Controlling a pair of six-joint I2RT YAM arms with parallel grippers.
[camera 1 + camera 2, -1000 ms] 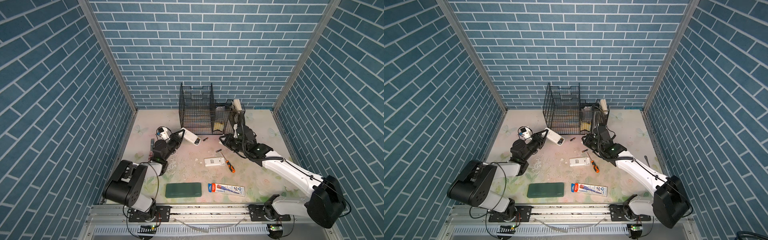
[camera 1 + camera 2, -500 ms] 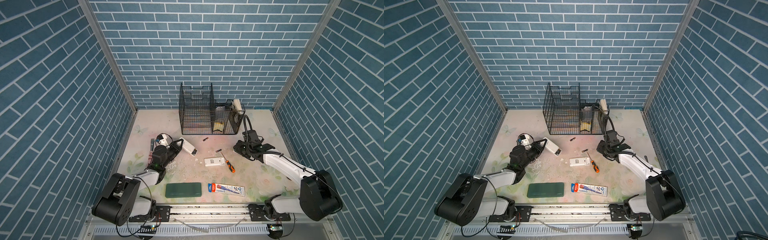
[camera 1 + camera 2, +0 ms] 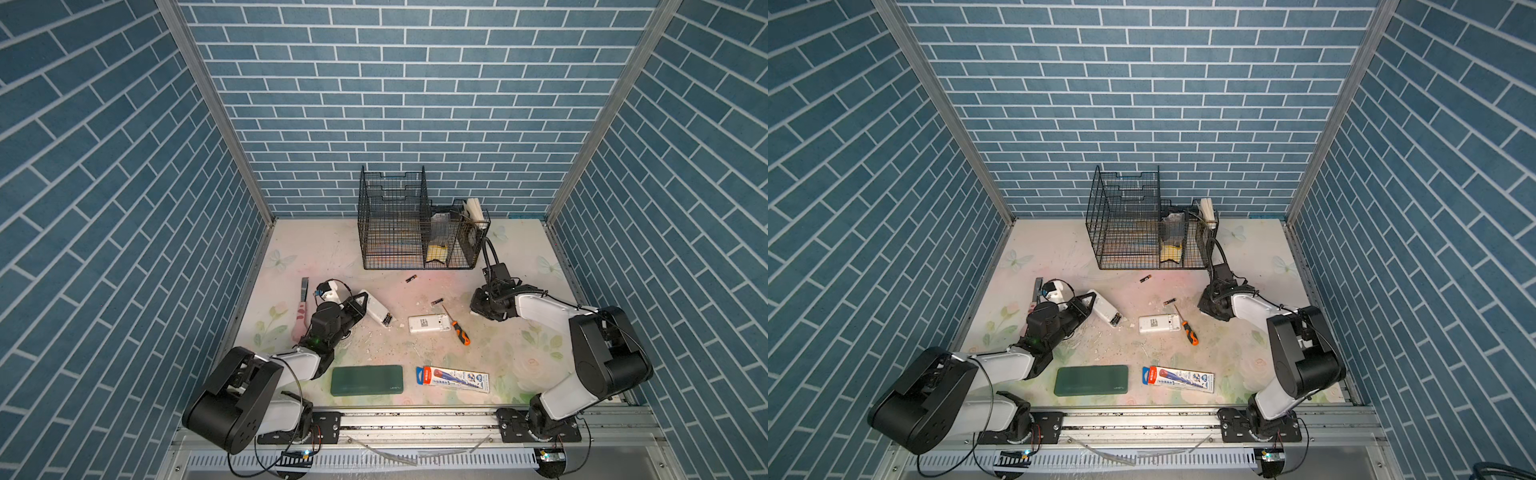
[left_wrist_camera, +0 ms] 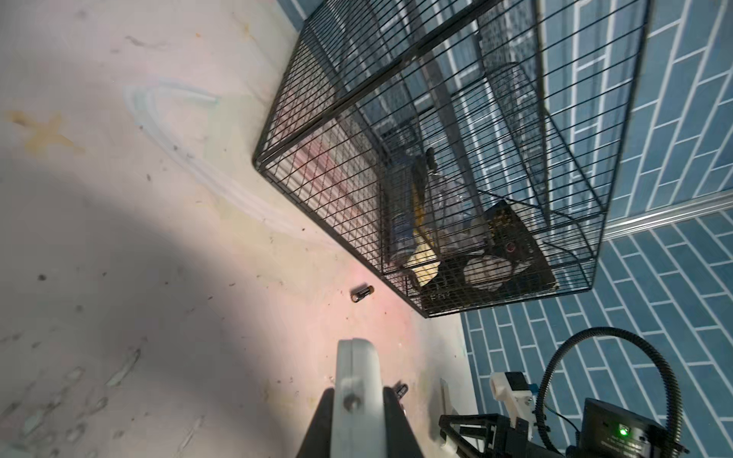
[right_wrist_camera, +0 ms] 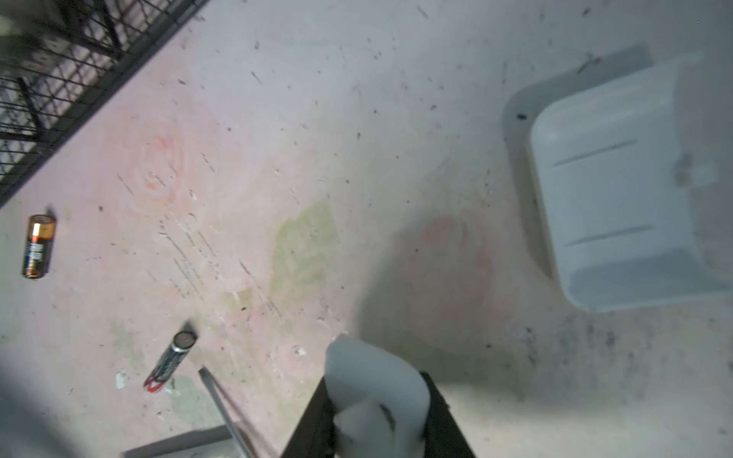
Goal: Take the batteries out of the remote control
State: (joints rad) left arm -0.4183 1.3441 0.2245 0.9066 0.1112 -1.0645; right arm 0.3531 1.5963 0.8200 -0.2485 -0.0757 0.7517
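My left gripper (image 3: pixel 360 305) is shut on the white remote control (image 3: pixel 374 309), which is held low over the table and seen edge-on between the jaws (image 4: pixel 359 380). Dark batteries (image 3: pixel 387 319) show at its open far end. Two loose batteries lie on the table, one near the cage (image 3: pixel 411 279) (image 5: pixel 39 246) and one by the screwdriver tip (image 3: pixel 437 301) (image 5: pixel 170 363). My right gripper (image 3: pixel 482 307) points down at the table right of them, shut on a white plastic piece (image 5: pixel 377 388).
A black wire cage (image 3: pixel 415 224) stands at the back. A second white remote (image 3: pixel 429 323) and an orange-handled screwdriver (image 3: pixel 460 332) lie mid-table. A green case (image 3: pixel 367 379) and a printed box (image 3: pixel 453 379) lie at the front. Another white plastic shell (image 5: pixel 618 190) lies near my right gripper.
My right arm has drawn back from the cage front to the right and come down low. My left gripper has pulled the remote control back and lowered it.
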